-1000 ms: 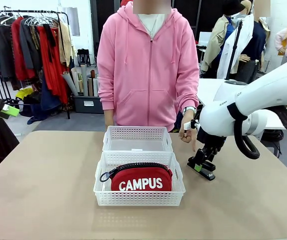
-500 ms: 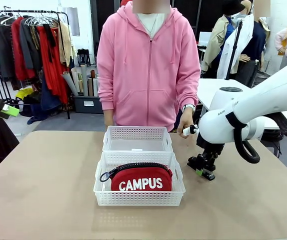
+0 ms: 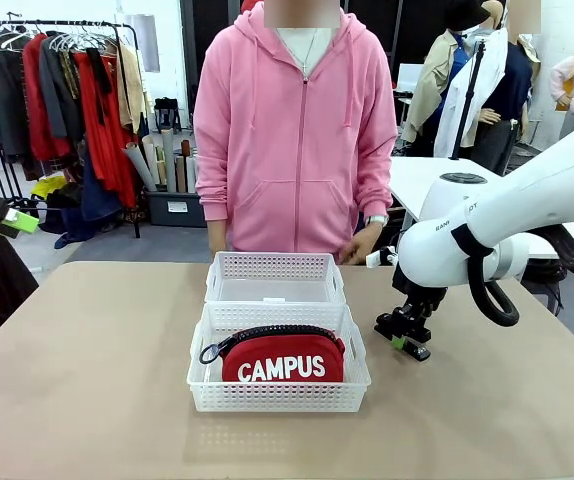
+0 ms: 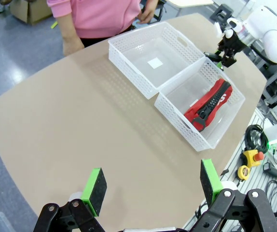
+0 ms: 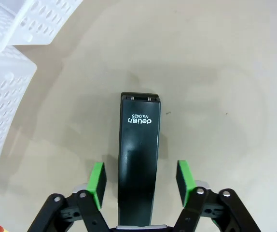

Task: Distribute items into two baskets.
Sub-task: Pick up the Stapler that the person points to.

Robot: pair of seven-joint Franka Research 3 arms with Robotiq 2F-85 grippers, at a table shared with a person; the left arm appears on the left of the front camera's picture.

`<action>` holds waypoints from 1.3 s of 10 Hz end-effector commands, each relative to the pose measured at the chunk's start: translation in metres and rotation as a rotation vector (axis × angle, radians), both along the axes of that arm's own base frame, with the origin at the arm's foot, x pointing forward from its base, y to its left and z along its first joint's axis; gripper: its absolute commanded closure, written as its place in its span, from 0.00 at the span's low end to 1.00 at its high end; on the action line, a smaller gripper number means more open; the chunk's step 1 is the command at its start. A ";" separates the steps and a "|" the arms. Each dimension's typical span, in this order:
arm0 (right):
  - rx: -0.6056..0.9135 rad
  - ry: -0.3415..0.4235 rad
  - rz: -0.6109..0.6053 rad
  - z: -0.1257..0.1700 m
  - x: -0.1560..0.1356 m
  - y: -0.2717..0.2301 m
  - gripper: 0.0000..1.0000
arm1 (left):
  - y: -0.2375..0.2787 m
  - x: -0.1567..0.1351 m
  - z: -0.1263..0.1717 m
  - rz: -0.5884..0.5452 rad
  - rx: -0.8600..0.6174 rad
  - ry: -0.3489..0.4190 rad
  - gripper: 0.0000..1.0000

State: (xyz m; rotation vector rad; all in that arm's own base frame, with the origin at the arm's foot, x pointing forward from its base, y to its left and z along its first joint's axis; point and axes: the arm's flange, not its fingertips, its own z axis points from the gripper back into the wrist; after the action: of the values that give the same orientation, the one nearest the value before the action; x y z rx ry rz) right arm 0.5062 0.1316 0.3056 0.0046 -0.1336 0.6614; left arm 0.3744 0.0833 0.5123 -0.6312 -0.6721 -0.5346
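Observation:
The red CAMPUS pouch (image 3: 282, 360) (image 4: 208, 99) lies in the nearer white basket (image 3: 277, 400) (image 4: 182, 121). The farther basket (image 3: 275, 268) (image 4: 129, 63) butts against it and holds nothing. A black stapler (image 5: 138, 159) (image 3: 410, 349) lies flat on the table right of the baskets. My right gripper (image 5: 138, 176) (image 3: 399, 332) is down over it, one green pad on each side with a narrow gap at both, so it is open and not gripping. My left gripper (image 4: 150, 186) hangs open high above the table's left part, holding nothing.
A person in a pink hoodie (image 3: 297, 130) stands at the far edge, one hand (image 3: 355, 246) resting just behind the farther basket. Bare tan table (image 3: 87, 380) lies left of the baskets and in front of them. Cables and an emergency button (image 4: 251, 157) sit off the table's edge.
The person's hand has pulled back from beside my right gripper toward their body. My right gripper has settled slightly lower over the stapler and its jaws have narrowed. The left arm has not moved.

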 end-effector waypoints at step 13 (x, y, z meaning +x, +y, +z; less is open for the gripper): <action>0.017 -0.006 -0.016 0.002 0.004 -0.003 1.00 | 0.001 0.000 0.001 -0.002 -0.016 -0.010 0.00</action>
State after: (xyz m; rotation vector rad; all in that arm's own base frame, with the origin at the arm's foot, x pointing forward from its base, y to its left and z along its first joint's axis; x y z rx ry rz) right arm 0.5075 0.1282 0.3051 0.0048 -0.1360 0.6536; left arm 0.3744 0.0832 0.5123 -0.6315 -0.6719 -0.5347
